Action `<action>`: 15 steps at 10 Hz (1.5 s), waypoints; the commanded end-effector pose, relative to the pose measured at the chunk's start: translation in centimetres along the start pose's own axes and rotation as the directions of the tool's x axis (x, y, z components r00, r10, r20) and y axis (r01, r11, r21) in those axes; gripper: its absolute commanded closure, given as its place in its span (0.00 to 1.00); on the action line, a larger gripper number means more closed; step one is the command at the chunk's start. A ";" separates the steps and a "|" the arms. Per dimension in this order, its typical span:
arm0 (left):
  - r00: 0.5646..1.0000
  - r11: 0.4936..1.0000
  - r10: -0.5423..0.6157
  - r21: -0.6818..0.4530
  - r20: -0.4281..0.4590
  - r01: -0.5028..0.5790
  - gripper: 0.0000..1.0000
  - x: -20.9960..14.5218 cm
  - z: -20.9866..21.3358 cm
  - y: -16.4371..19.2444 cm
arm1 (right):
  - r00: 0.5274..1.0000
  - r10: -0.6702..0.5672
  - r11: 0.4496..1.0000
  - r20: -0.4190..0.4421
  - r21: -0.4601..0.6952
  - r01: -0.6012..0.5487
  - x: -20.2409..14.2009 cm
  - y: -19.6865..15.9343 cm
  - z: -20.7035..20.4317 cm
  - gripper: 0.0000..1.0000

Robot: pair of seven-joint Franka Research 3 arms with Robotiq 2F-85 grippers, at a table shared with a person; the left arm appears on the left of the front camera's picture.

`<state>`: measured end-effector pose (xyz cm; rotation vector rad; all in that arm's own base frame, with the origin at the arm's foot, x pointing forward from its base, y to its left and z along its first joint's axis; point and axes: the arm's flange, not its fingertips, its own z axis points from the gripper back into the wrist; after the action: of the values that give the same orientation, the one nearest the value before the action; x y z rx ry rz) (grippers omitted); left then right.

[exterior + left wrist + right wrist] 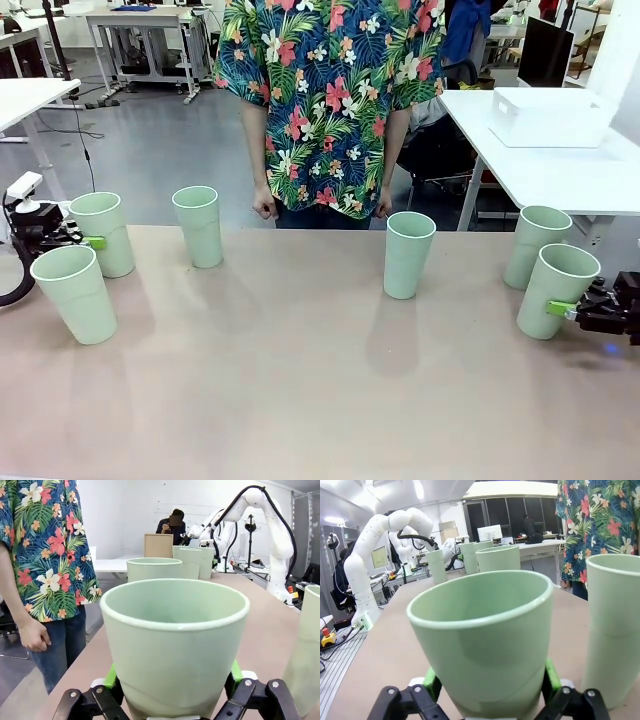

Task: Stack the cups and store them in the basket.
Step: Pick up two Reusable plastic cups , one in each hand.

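Six pale green cups stand upright on the brown table [300, 400]. My left gripper [100, 245] is shut on the far-left cup [101, 220], its green pads pressing both sides of that cup [172, 630] in the left wrist view. My right gripper [556, 306] is shut on the front-right cup [558, 280], which looms large [480, 625] in the right wrist view. Loose cups stand at front left [75, 292], left of centre [198, 225], right of centre [409, 253] and back right [536, 245]. The white basket [550, 117] sits on a separate white table at the back right.
A person in a flowered shirt [330, 90] stands at the far edge, hands [265, 207] hanging by the table. The back-right cup [615, 625] stands close beside the right gripper's cup. A gap separates the brown table from the basket's table [560, 180].
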<state>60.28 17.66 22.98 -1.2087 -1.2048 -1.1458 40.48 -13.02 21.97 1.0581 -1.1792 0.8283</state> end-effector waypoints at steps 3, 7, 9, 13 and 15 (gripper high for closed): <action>0.999 1.000 0.019 0.016 0.029 -0.019 0.39 0.5 -0.5 -0.3 | 0.999 -0.043 0.999 -0.016 0.010 0.043 0.3 0.0 -0.5 0.25; 1.000 1.000 0.004 0.001 0.002 -0.004 0.57 0.0 0.0 0.0 | 1.000 -0.012 1.000 0.001 0.002 0.012 0.1 0.0 -0.1 0.45; 1.000 1.000 0.004 0.001 0.002 -0.004 0.57 0.0 0.0 0.0 | 1.000 -0.012 1.000 0.001 0.002 0.012 0.1 0.0 -0.1 0.45; 1.000 1.000 0.004 0.001 0.002 -0.004 0.57 0.0 0.0 0.0 | 1.000 -0.012 1.000 0.001 0.002 0.012 0.1 0.0 -0.1 0.45; 1.000 1.000 0.004 0.001 0.002 -0.004 0.57 0.0 0.0 0.0 | 1.000 -0.012 1.000 0.001 0.002 0.012 0.1 0.0 -0.1 0.45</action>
<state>60.25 17.63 22.90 -1.2149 -1.2059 -1.1383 40.45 -12.95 21.97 1.0763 -1.1695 0.8232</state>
